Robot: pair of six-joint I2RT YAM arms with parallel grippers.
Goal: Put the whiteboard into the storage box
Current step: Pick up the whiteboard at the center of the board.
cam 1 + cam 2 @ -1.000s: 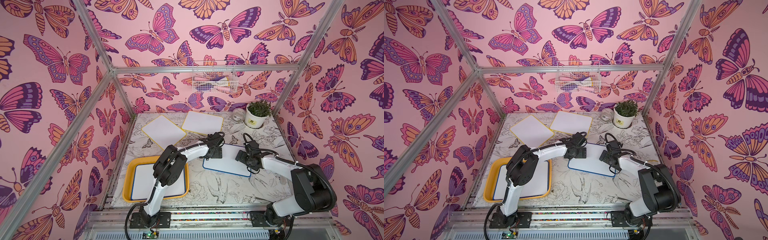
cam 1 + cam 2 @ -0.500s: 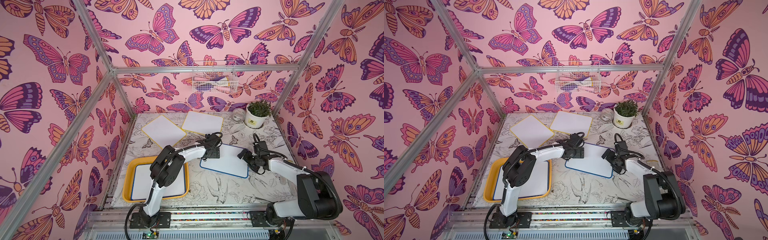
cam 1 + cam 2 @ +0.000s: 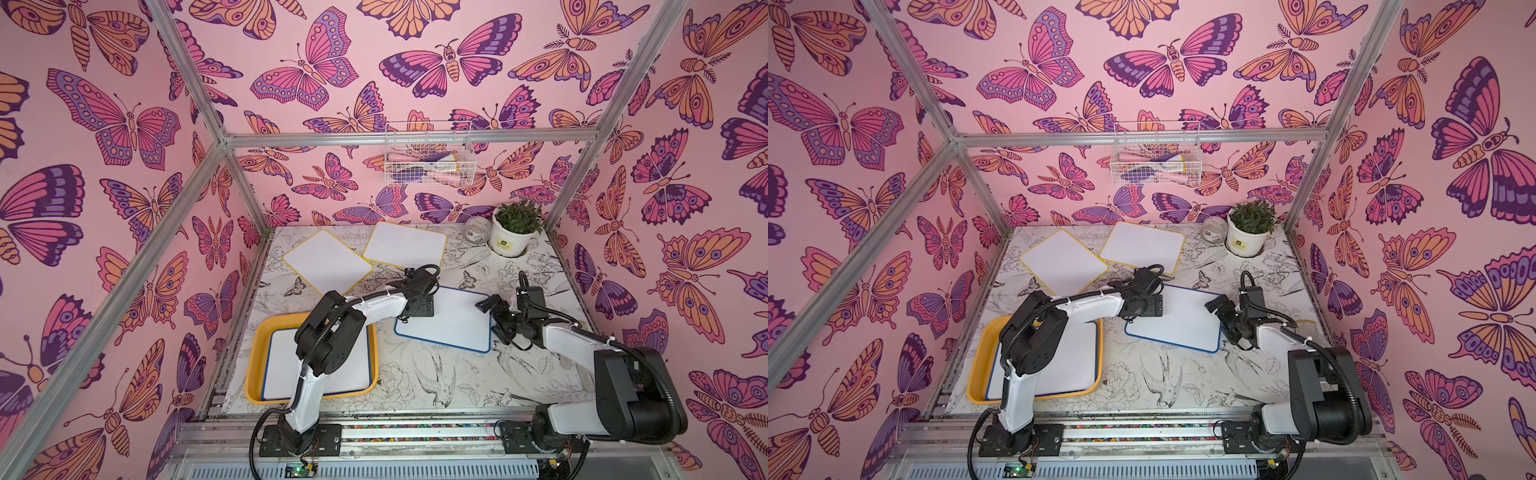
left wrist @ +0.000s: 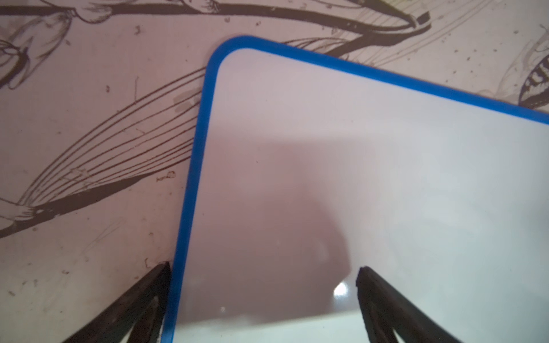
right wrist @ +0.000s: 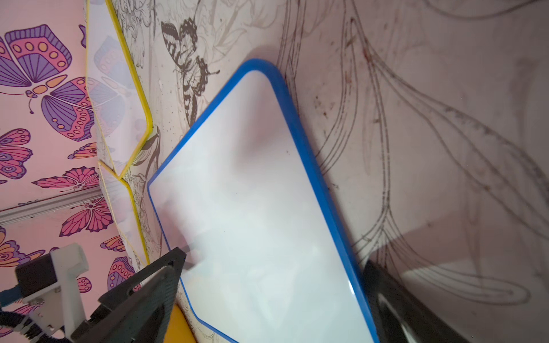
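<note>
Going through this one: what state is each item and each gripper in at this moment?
storage box: holding one board
board in the box: lying flat
blue-rimmed whiteboard: flat on the table, not gripped
yellow-rimmed whiteboards: flat on the table
left gripper: open, astride the blue-rimmed whiteboard's edge
right gripper: open, at its opposite edge
plant pot: upright
wire basket: hanging up, partly filled

we count two blue-edged whiteboards [image 3: 451,322] [image 3: 282,365] | and we've got two yellow-edged whiteboards [image 3: 326,262] [image 3: 405,245] | that's four boards in all | one storage box [image 3: 254,365] | one wire basket [image 3: 428,153] | one potted plant [image 3: 513,230] | one clear jar [image 3: 478,228] | and we make it two robot arms [image 3: 374,307] [image 3: 573,340]
</note>
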